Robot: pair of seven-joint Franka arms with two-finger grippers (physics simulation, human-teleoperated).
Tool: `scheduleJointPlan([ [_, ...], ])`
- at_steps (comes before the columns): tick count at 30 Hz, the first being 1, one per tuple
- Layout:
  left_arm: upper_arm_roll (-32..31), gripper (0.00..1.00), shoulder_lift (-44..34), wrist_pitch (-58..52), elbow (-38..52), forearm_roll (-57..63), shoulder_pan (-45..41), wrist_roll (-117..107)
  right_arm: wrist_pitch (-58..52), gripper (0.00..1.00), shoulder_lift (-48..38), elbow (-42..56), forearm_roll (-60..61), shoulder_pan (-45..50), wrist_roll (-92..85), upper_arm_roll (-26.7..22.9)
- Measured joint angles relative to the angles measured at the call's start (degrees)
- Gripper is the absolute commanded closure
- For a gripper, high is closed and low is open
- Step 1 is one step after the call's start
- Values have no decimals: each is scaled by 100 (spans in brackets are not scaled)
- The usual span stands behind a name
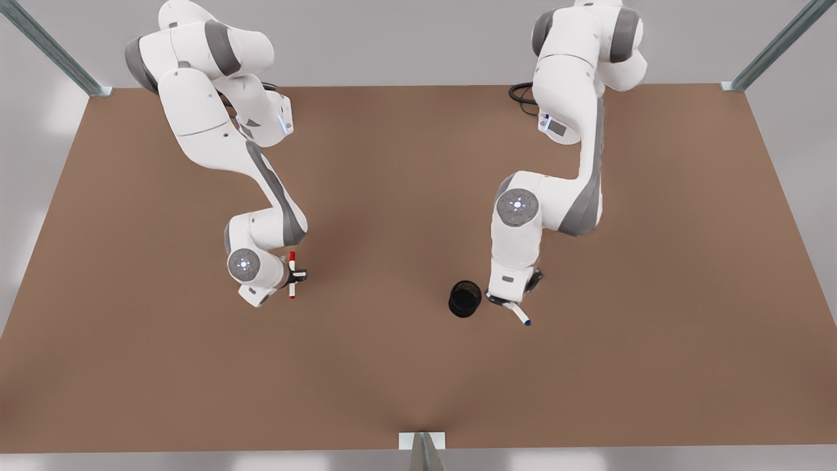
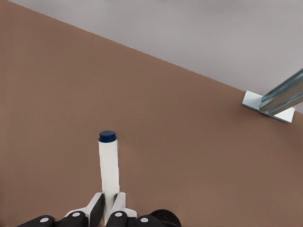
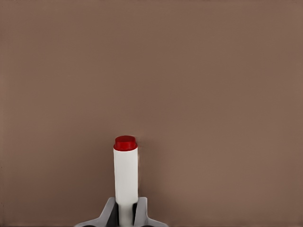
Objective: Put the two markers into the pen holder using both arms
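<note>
Left pincer pinching blue marker just beside pen holder; right pincer pinching red marker, well apart. Advise tipping blue marker upright over holder mouth before release.

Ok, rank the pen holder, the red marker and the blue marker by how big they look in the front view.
1. pen holder, the widest dark shape.
2. red marker, its barrel seen nearly full length in the right gripper.
3. blue marker, mostly hidden under the left gripper, so its rank is unsure.
</note>
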Motion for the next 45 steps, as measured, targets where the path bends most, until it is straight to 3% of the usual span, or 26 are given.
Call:
scheduleJointPlan([
  [3,1482,70,651,-462,-20,68,-1295,-744,-140,72,-79,184,0,-32,-32,220],
  [9,2083,70,1640,-734,29,223,-2210,-2150,-360,72,-38,862,266,-62,-242,690],
  [23,2249,72,2645,232,14,815,-2532,-4709,-518,73,618,2215,3902,-334,-3007,815],
  [33,2293,72,2880,403,-62,963,-2724,-5742,-410,73,1009,2862,5215,-310,-6414,1086],
  [45,2264,72,3139,610,-332,945,-2883,-6422,-327,73,1198,2791,6118,-304,-9408,1234],
])
